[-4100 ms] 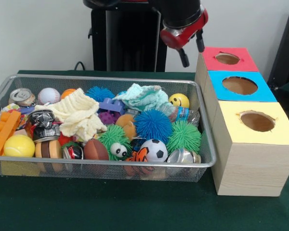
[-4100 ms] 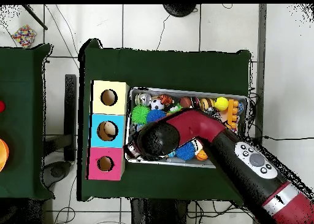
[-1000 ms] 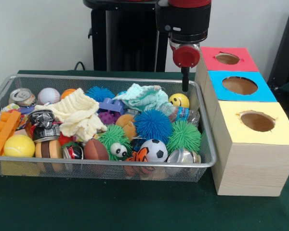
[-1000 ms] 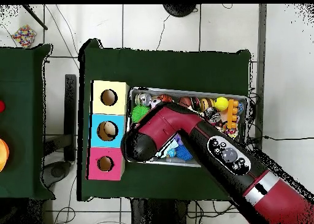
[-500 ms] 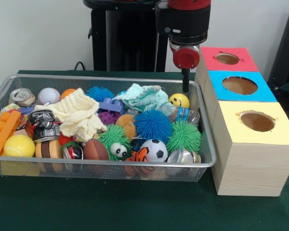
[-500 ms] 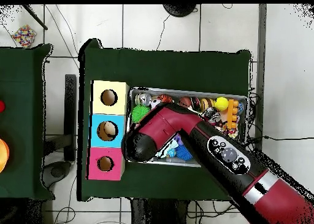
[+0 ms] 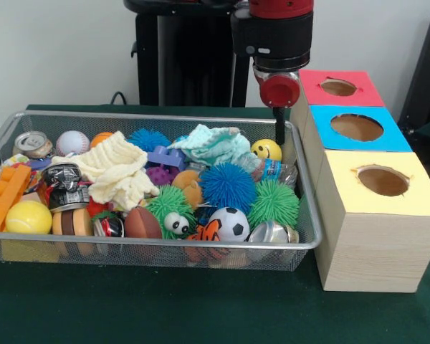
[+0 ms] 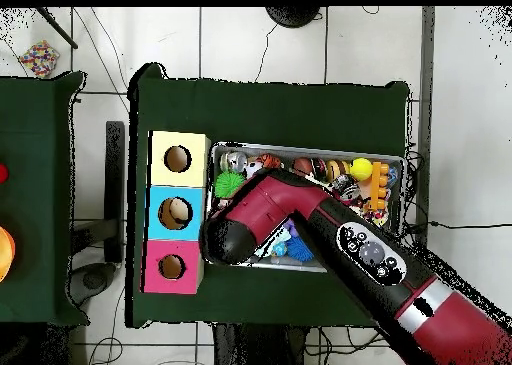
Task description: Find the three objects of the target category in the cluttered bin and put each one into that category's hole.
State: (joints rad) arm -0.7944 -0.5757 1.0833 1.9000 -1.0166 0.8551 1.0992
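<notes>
The wire mesh bin (image 7: 129, 241) lies on the green table, full of mixed toys, cans and cloths; it also shows in the overhead view (image 8: 390, 161). The round hole (image 7: 338, 87) in the red-topped box is at the far right, and shows in the overhead view (image 8: 172, 267). My gripper (image 7: 279, 136) points straight down over the bin's far right corner, just above a yellow smiley ball (image 7: 266, 150) and next to the red box. In the overhead view the arm (image 8: 300, 216) hides the gripper.
Blue-topped (image 7: 358, 127) and yellow-topped (image 7: 382, 180) boxes stand in a row with the red one. The bin holds spiky balls (image 7: 226, 186), a soccer ball (image 7: 231, 223), a plastic bottle (image 7: 274, 170), cans (image 7: 33, 143), a baseball (image 7: 72, 142), a cream cloth (image 7: 118, 170) and a teal cloth (image 7: 215, 143).
The gripper has turned from tilted and high to straight down, and has sunk a little toward the bin's far right corner. The bin's contents have not moved.
</notes>
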